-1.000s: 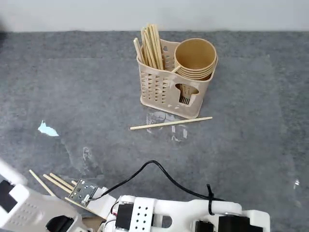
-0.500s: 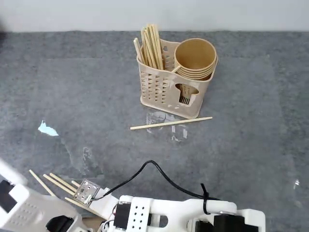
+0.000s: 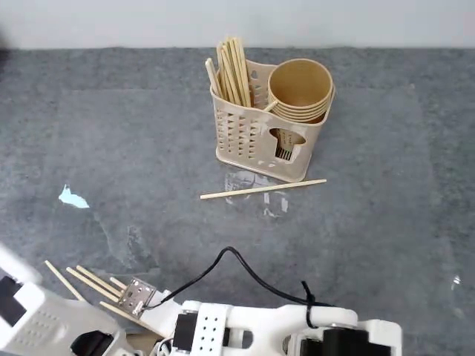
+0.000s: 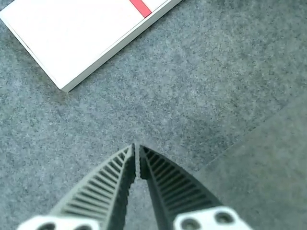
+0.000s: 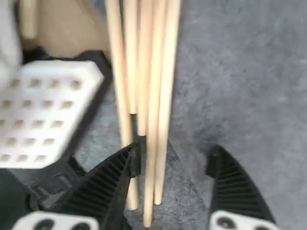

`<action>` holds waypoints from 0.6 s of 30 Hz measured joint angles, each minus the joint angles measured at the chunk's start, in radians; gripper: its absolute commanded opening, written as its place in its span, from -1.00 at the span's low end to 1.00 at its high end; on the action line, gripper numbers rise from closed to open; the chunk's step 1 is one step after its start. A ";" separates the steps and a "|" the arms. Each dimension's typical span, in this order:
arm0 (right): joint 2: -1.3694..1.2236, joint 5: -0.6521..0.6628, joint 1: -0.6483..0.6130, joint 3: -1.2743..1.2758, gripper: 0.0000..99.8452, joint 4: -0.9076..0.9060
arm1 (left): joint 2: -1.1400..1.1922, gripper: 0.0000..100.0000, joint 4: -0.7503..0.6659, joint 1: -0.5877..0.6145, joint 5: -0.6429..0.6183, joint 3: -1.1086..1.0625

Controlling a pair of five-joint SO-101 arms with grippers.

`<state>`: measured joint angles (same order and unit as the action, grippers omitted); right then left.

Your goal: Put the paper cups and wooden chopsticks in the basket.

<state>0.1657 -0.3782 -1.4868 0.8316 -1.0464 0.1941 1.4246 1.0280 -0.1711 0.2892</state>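
Wooden chopsticks [image 5: 144,96] lie between the spread fingers of my right end effector [image 5: 176,151], which has crept over them: ready to grasp; left end effector [image 4: 137,153] closed, empty

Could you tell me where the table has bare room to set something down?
Bare: the mat left of the basket, beyond the blue scrap, and the stretch right of the basket. Crowded: in front of the basket, where one chopstick lies, and around the loose chopsticks.
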 measured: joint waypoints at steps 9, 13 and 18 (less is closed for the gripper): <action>-0.163 0.002 0.011 -0.117 -0.85 -0.072 | 0.000 -0.97 0.000 0.000 0.000 0.000; -0.172 0.003 0.048 -0.132 -0.99 -0.103 | 0.000 -0.97 0.000 0.000 0.000 0.000; -0.170 0.046 0.140 -0.133 -0.98 -0.117 | 0.000 -0.97 0.000 0.000 0.000 0.000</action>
<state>-0.0046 -0.3322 -1.3472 0.6981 -1.1630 0.1941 1.4246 1.0280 -0.1711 0.2892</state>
